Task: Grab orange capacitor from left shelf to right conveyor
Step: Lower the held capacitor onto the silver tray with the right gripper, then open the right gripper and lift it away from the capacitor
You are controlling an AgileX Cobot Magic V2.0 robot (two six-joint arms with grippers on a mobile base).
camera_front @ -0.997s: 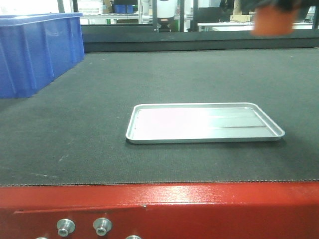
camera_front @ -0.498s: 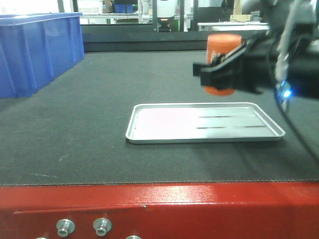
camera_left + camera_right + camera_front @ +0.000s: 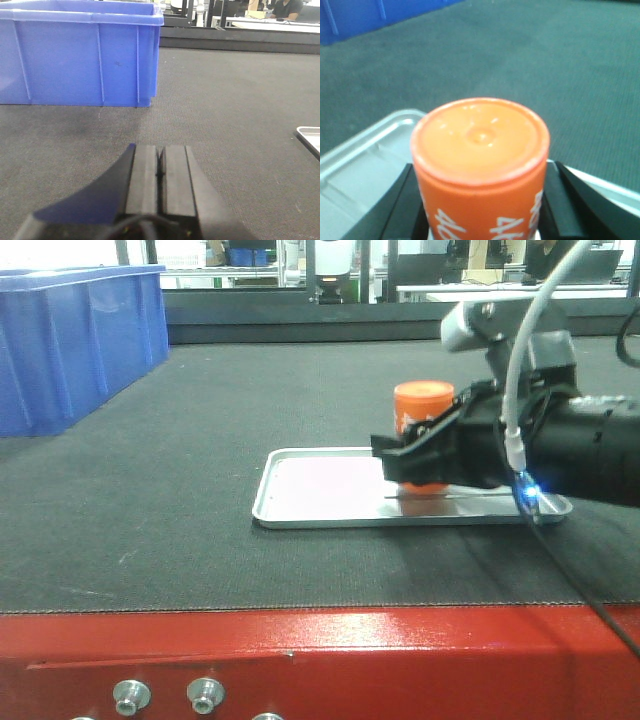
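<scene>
One capacitor [image 3: 423, 410] is the story, bright orange and upright, clamped in the right gripper [image 3: 412, 462] directly over the tray [image 3: 320, 495]. From the front view the black fingers [image 3: 400, 458] wrap its lower half, and whether its base touches the tray floor cannot be told, since the fingers hide it. Up close on the right wrist view, the capacitor [image 3: 480, 165] fills the frame: flat top with a small dimple at the centre, a paler rim, and white digits on the side. "46" reads clearly at the bottom edge, the rest is cut off. Black pads [image 3: 402, 210] press in on both sides, so those jaws are closed around it. The tray [image 3: 365, 165] shows beneath and to the left, silver with a raised lip.

That tray sits on the belt [image 3: 200, 420], dark and textured, with the red frame [image 3: 320, 660] and its bolts [image 3: 130, 695] along the front. A blue bin [image 3: 70, 340] stands on the belt at far left, well apart from the tray.

Over on the left wrist view, the left gripper [image 3: 160, 172] has its two pads pressed flat together with nothing between them, low above the belt [image 3: 240, 100], facing the blue bin [image 3: 75, 55]. The tray's corner [image 3: 310, 140] peeks in at the right edge.
</scene>
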